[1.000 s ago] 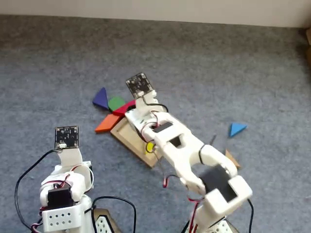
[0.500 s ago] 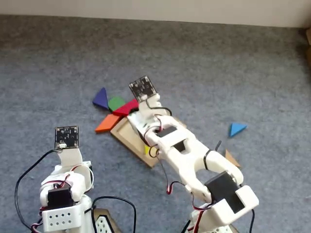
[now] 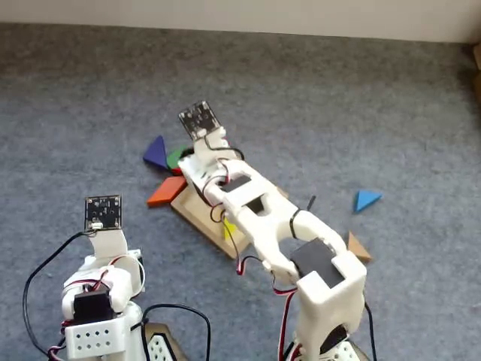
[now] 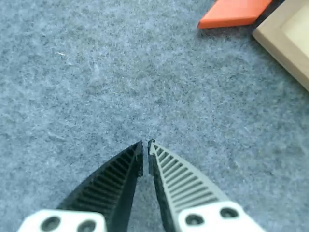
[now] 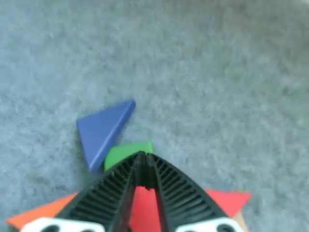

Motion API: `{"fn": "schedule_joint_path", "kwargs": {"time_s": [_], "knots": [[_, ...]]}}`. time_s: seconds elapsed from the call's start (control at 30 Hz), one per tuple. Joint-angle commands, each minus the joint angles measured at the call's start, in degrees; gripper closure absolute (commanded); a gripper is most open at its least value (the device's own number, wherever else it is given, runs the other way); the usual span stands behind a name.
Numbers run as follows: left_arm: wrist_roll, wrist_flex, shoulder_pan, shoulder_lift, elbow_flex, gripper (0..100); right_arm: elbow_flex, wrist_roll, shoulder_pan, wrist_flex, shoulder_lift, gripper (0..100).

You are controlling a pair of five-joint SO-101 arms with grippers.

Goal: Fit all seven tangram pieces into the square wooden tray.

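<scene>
Right arm (image 3: pixel 255 210) is stretched out across the wooden tray (image 3: pixel 199 219) to the cluster of pieces at its far corner. Right gripper (image 5: pixel 145 157): jaws closed tip to tip, nothing visibly between them. Tips sit just where the green piece (image 5: pixel 126 152) meets the red piece (image 5: pixel 226 198); can't tell if they touch either.

Cluster on the grey carpeted counter (image 3: pixel 338 98):
- dark blue triangle (image 5: pixel 104 126), flat, one corner right against the green piece
- green piece, between the blue triangle and the red piece, partly under the gripper
- red piece, largely covered by the gripper fingers (image 5: pixel 178 191)
- orange piece (image 3: pixel 166 192), flat, just beside the tray's corner, outside it

Tray lies flat, turned at an angle to the arms. A yellow piece (image 3: pixel 229 229) shows inside it, half hidden under the right arm. The left part of the tray's interior is bare; the rest is covered by the arm, so can't tell what else is in it.

Loose pieces well apart from the tray, on the right arm's side: light blue triangle (image 3: pixel 367 199) and a tan triangle (image 3: pixel 358 247), both flat on the counter.

Left arm (image 3: pixel 101 289) is folded back near its base. Left gripper (image 4: pixel 146 146): jaws closed, tips almost meeting, empty, above bare counter. The orange piece and a tray corner (image 4: pixel 282 34) lie ahead of it.
</scene>
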Motion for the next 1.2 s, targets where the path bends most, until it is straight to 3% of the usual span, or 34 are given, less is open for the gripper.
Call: {"fn": "schedule_joint_path", "kwargs": {"time_s": [0.0, 0.27, 0.77, 0.97, 1.17], "knots": [[0.00, 0.18, -0.40, -1.89, 1.10, 96, -5.14, -0.53, -0.75, -0.40, 0.92, 99.3], [0.00, 0.18, -0.40, -1.89, 1.10, 96, -1.36, -0.09, -0.92, 1.80, 5.05, 99.3], [0.00, 0.18, -0.40, -1.89, 1.10, 96, 31.34, 0.09, -5.85, 3.03, -25.63, 99.3], [0.00, 0.18, -0.40, -1.89, 1.10, 96, 35.21, 10.29, -5.41, 3.38, -30.29, 99.3], [0.00, 0.18, -0.40, -1.89, 1.10, 96, 34.86, 11.87, -4.88, 19.56, -31.16, 99.3]]}}
